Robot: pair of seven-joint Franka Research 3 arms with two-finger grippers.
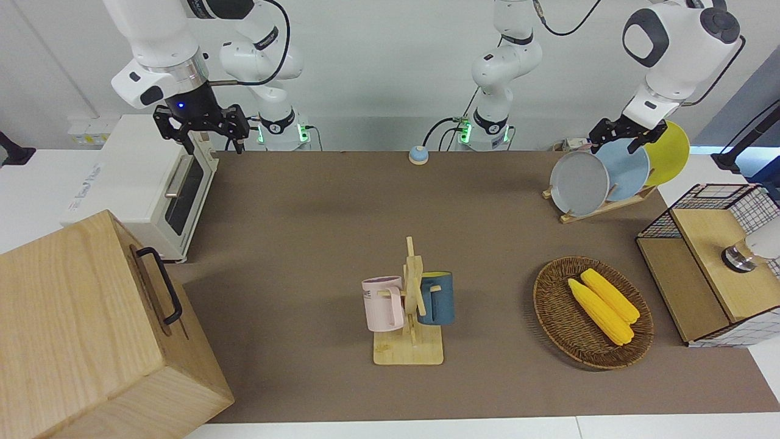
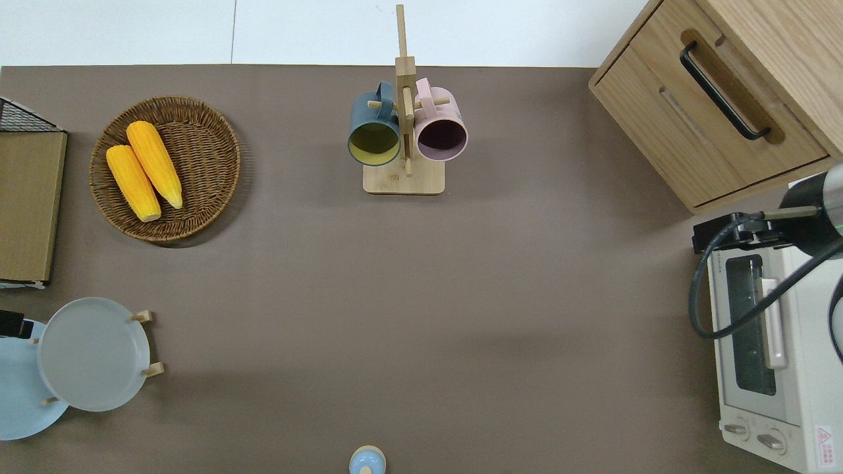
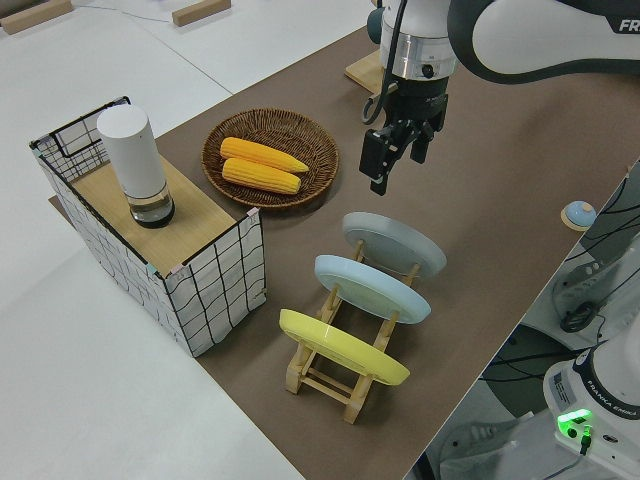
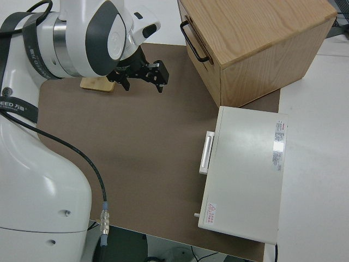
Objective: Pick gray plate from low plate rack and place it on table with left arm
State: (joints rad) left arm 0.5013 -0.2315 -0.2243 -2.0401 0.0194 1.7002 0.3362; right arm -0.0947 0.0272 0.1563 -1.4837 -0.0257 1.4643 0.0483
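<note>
Left arm's small black gripper point(image 3: 398, 150) hangs with fingers spread, empty, above the round pale gray plate point(image 3: 393, 245). That plate leans in the low wooden slat rack point(image 3: 335, 375), in the slot farthest from the robots; the descent is judged near vertical.

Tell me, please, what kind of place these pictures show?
Probably a robot lab's mock kitchen: the table carries a toaster oven, a low plate rack with plates and a mug stand, with the left gripper open over the rack while the right arm is parked.
</note>
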